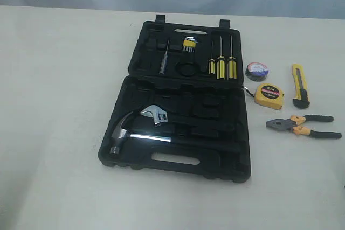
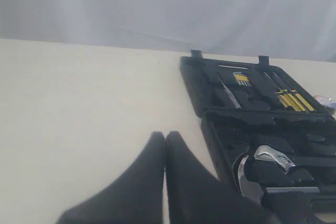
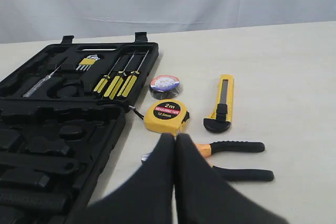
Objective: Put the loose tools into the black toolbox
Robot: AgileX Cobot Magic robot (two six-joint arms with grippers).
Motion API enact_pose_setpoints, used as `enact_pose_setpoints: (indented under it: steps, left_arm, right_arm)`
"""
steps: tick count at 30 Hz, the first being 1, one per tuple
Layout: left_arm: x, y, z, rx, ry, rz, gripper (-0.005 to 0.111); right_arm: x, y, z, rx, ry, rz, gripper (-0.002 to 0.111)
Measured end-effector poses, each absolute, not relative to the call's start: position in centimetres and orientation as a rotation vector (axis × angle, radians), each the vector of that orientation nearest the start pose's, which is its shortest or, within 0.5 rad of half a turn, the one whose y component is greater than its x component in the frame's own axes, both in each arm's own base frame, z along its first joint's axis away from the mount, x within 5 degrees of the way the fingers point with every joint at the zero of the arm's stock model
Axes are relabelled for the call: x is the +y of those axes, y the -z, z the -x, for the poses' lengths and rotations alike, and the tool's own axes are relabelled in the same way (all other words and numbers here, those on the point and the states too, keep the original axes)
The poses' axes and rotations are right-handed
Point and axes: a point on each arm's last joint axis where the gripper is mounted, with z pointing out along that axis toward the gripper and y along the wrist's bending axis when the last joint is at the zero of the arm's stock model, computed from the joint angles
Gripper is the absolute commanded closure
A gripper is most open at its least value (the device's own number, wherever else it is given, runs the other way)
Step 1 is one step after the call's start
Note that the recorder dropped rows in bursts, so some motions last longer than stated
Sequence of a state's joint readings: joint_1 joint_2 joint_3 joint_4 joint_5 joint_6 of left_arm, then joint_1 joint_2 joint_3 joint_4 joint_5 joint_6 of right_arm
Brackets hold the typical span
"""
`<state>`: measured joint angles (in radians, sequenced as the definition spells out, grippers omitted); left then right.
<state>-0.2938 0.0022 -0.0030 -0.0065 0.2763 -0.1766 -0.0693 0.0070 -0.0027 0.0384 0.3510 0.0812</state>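
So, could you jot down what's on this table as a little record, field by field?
Toolbox: black toolbox, open flat on the table
Already inside: hammer and wrench in one half; screwdrivers in the other
Loose beside the box: tape roll, tape measure, utility knife, pliers
Left gripper: shut, holding nothing
Right gripper: shut, holding nothing
Progress: none of the four loose tools packed yet
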Motion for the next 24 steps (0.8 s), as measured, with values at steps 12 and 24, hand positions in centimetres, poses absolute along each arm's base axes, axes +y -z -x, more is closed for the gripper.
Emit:
enact_pose_setpoints:
  steps: [12, 24]
  left_arm:
    - [-1.61, -18.91, -5.25, 1.769, 0.348, -0.1, 0.107]
    - [-1.61, -18.91, -5.25, 1.769, 0.348, -0.1, 0.107]
  right_arm:
    - [-0.25, -18.21, -5.36, 1.832, -0.046, -0.162, 0.109]
    - [-0.26, -18.3, -5.39, 1.821, -0.046, -0.161, 0.109]
